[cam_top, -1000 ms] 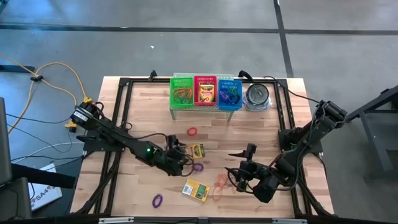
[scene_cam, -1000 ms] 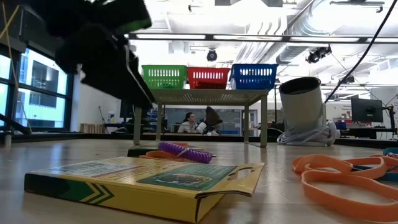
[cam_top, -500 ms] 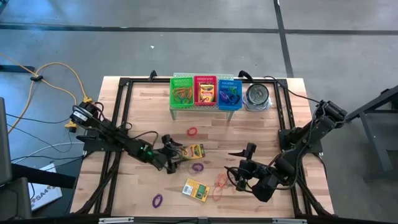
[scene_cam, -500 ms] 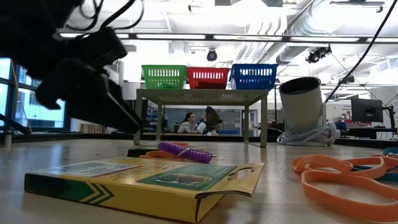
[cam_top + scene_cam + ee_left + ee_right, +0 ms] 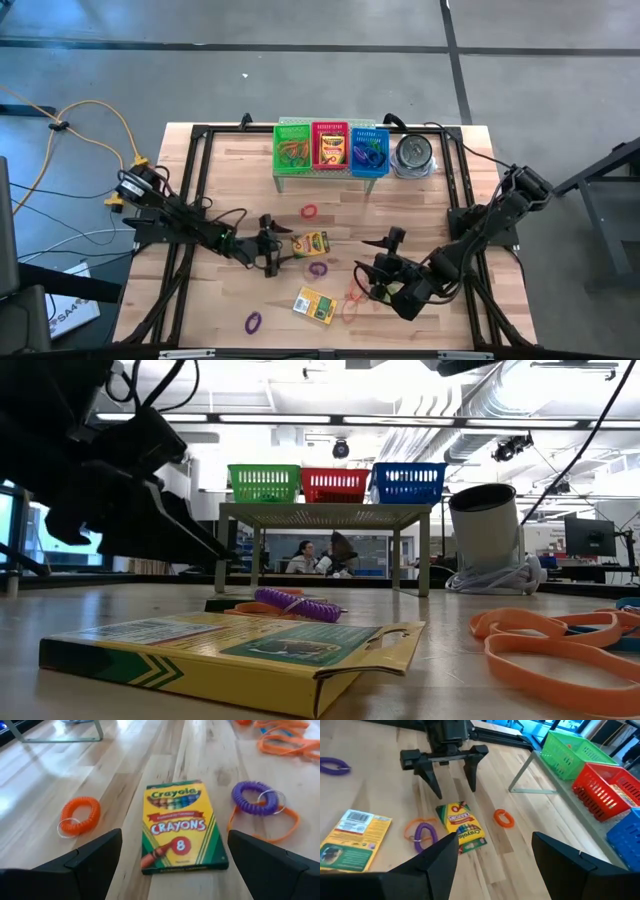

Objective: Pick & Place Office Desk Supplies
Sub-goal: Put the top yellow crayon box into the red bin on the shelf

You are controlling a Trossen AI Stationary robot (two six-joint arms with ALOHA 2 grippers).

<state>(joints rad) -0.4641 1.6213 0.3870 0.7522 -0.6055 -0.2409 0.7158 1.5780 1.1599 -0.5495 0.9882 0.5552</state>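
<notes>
Left hand (image 5: 275,252) wide open, empty, just left of crayon box (image 5: 314,243) mid-frame on bench (image 5: 230,175). Imo straddle box squarely b4 closing. Right hand (image 5: 372,279) open, empty, lower right.

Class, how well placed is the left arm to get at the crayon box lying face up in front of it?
Probably well placed. The left gripper stands open just short of the crayon box, fingers either side of its line. Nothing lies between them; an orange coil and a purple coil sit off to the sides.
</notes>
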